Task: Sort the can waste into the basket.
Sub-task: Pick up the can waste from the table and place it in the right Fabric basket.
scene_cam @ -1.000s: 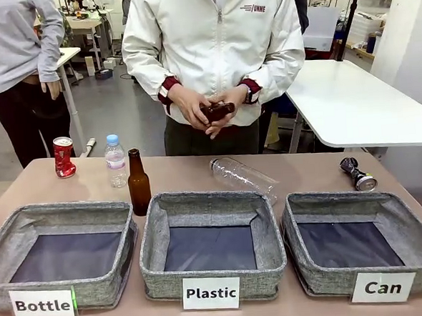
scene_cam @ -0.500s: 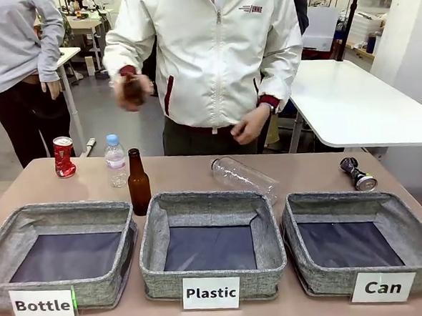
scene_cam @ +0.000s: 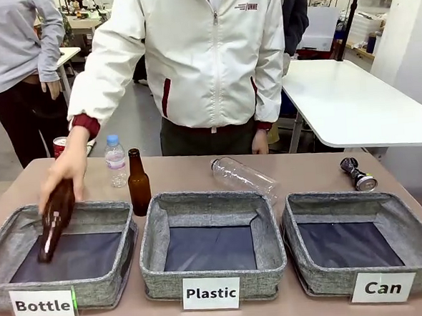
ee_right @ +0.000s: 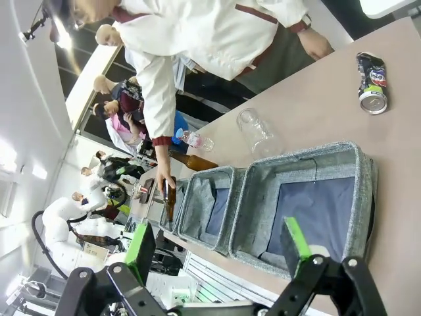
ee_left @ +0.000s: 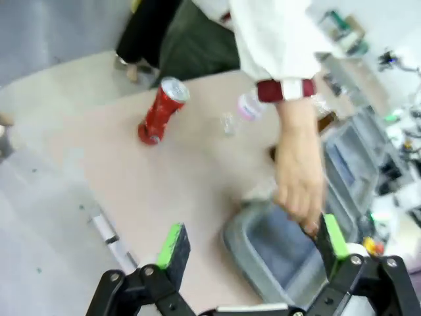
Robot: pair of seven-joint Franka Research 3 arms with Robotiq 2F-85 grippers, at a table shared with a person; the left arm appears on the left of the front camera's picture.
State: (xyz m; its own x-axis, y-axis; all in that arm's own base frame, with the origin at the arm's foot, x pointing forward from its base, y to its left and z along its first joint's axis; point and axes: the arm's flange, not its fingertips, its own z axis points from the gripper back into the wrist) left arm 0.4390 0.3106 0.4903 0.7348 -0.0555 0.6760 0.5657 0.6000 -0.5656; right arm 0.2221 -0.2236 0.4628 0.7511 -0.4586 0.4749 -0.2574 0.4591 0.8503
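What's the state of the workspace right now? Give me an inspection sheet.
Surface: tan table, three grey baskets along the near edge.
Job's things: red can standing far left; dark can lying far right; Can basket empty.
Clutter: brown glass bottle and small water bottle standing; clear plastic bottle lying; person's hand holds a second brown bottle tilted into the Bottle basket; Plastic basket empty.
Grippers: left gripper and right gripper, jaws open, empty.
Cables: nothing seen.
Surroundings: white table, second person beyond.
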